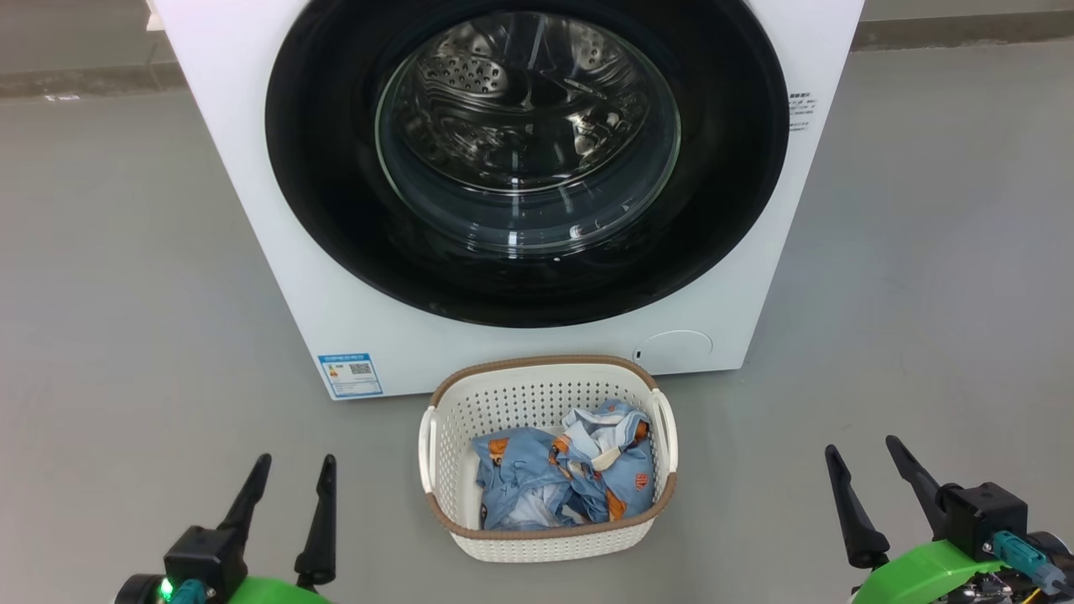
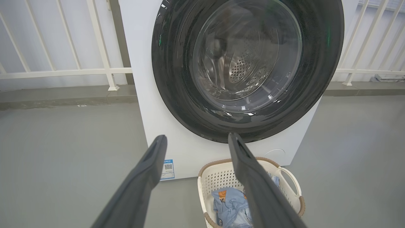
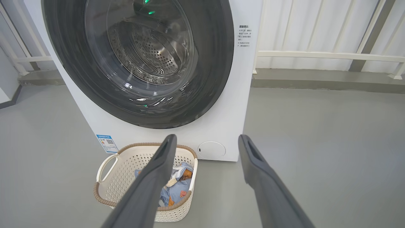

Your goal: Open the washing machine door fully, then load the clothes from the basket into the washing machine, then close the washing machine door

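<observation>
Hovering apart, lower corners: left tool (image 1: 296, 460), right tool (image 1: 862, 445) | door (image 1: 336, 210) shut | clothes (image 1: 562, 478) in basket (image 1: 503, 403) | wrist views: railing (image 2: 63, 72)

My left gripper (image 1: 296, 460) sits low on my left side, its two long dark fingers pointing up and ahead, spread wide with nothing between them. My right gripper (image 1: 862, 445) sits low on my right, equally spread and empty, both fingers leaning a little to the left. Each gripper rises from a black mount on a green wrist shell (image 1: 919, 573). A small green light glows at the left wrist.
</observation>
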Robot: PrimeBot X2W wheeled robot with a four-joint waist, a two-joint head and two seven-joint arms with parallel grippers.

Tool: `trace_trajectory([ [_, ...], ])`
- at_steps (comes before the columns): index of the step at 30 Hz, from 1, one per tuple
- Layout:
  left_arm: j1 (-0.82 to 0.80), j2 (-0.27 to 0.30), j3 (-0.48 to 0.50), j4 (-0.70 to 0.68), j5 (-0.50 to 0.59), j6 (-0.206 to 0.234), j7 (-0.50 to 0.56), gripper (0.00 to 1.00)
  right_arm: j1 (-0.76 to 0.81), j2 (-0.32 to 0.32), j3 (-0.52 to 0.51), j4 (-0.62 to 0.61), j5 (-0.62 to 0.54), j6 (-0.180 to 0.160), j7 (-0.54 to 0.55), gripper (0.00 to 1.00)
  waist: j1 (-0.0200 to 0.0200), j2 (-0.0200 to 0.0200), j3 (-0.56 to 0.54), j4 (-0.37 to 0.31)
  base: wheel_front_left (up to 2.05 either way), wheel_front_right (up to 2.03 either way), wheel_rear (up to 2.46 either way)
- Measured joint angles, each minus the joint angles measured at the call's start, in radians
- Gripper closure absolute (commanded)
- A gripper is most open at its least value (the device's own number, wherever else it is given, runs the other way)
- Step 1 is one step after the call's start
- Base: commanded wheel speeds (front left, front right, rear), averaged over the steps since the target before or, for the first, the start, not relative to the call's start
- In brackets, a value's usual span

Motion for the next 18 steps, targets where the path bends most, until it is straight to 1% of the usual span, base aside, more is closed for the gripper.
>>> trace_trajectory([
  [12,-0.001,-0.004,0.001,0.009,-0.002,0.0,0.0,0.0,0.0,-0.005,0.002,0.006,0.011,0.0,-0.009,0.0,0.0,0.0,-0.002,0.002,0.01,0.01,-0.02],
  [18,-0.002,-0.005,0.002,0.009,-0.004,0.0,0.0,0.0,0.0,-0.004,0.002,0.006,0.011,0.0,-0.009,0.0,0.0,0.0,0.0,0.001,0.37,0.37,-0.73],
])
